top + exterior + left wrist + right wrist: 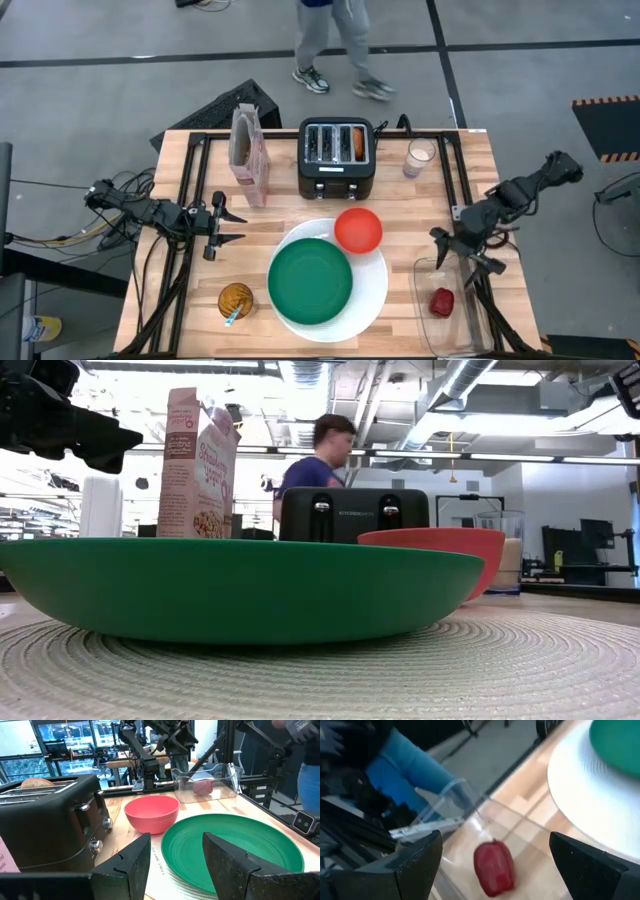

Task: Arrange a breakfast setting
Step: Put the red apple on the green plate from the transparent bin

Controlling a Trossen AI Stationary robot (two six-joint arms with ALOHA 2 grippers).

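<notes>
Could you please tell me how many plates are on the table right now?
1. The green plate sits on the left part of the large white placemat, near the table's front edge. More could be hidden underneath.

1. A large white placemat point(372, 300) is seen at lower centre of the high view.
2. A smaller green plate point(310, 281) is stacked on it.
3. A small red-orange bowl point(358, 229) is placed at the white placemat's upper right edge.
4. A bagel half point(358, 142) is lodged in a toaster slot, upper centre.
5. A small red fruit point(442, 301) is held in a clear container, lower right.
6. A pinkish cereal box point(249, 153) stands upright, upper left.
</notes>
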